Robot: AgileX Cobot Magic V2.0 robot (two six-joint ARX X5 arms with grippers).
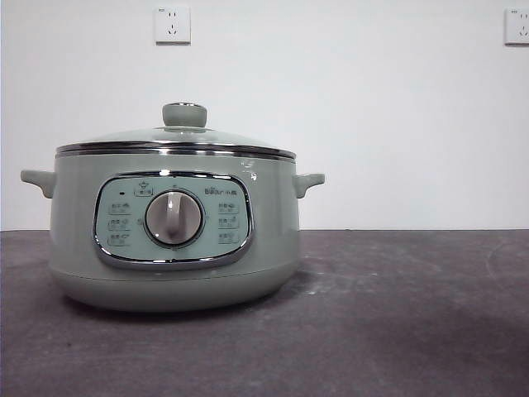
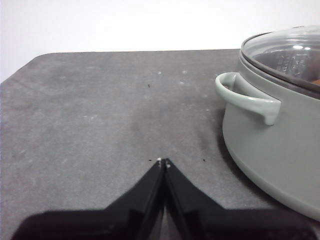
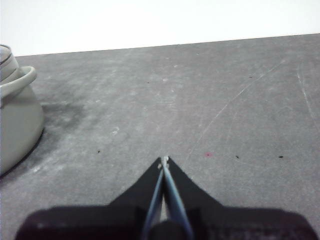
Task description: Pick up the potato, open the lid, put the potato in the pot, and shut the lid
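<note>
The pale green pot (image 1: 173, 273) stands on the dark table at the left of the front view, its dial facing me. The glass lid (image 1: 124, 139) sits shut on its rim, knob (image 1: 183, 114) upright. My left gripper (image 2: 163, 161) hovers shut and empty over the table beside the pot (image 2: 270, 155), near one side handle (image 2: 247, 97). My right gripper (image 3: 164, 159) is shut and empty on the pot's (image 3: 15, 125) other side, further off. A small orange-brown patch (image 2: 315, 80) shows through the lid (image 2: 287, 50); I cannot tell whether it is the potato.
The dark grey table (image 1: 397, 314) stretches to the right of the pot, with a white wall behind. Two wall sockets (image 1: 172, 25) sit high on the wall. Neither arm shows in the front view.
</note>
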